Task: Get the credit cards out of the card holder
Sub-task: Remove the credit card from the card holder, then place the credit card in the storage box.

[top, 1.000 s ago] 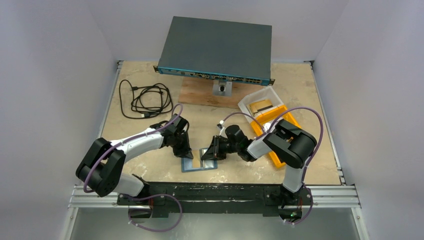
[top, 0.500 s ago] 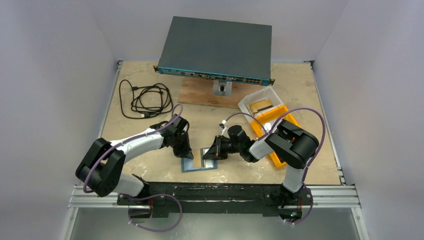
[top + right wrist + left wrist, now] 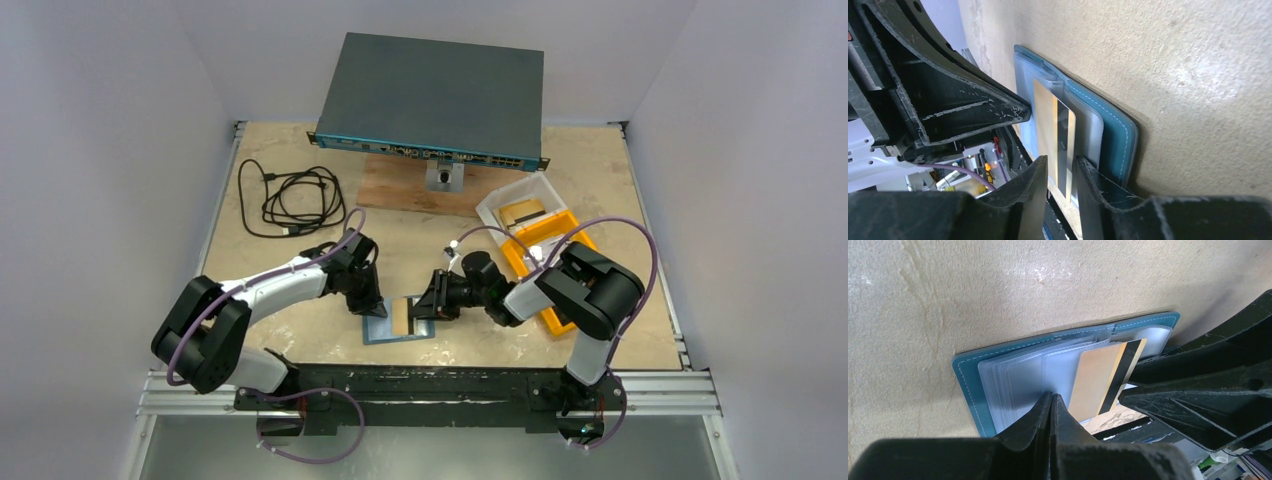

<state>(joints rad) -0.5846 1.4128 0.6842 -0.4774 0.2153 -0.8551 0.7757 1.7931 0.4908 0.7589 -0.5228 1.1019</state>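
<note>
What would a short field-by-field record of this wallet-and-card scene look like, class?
wallet: open, lying flat on the table
card: tan with a dark stripe, partly out of the wallet
left gripper: shut, tip resting on the open wallet
right gripper: jaws slightly apart, one on either side of the card's free end
grip on card: cannot tell

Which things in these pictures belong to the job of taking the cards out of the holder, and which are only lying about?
Job: card holder, lying open; gold credit card, partly out of a pocket; left fingers, shut, tips on the holder; right fingers, either side of the card.
Lying about: black cable; network switch; wooden board; clear tub; orange bin.
</note>
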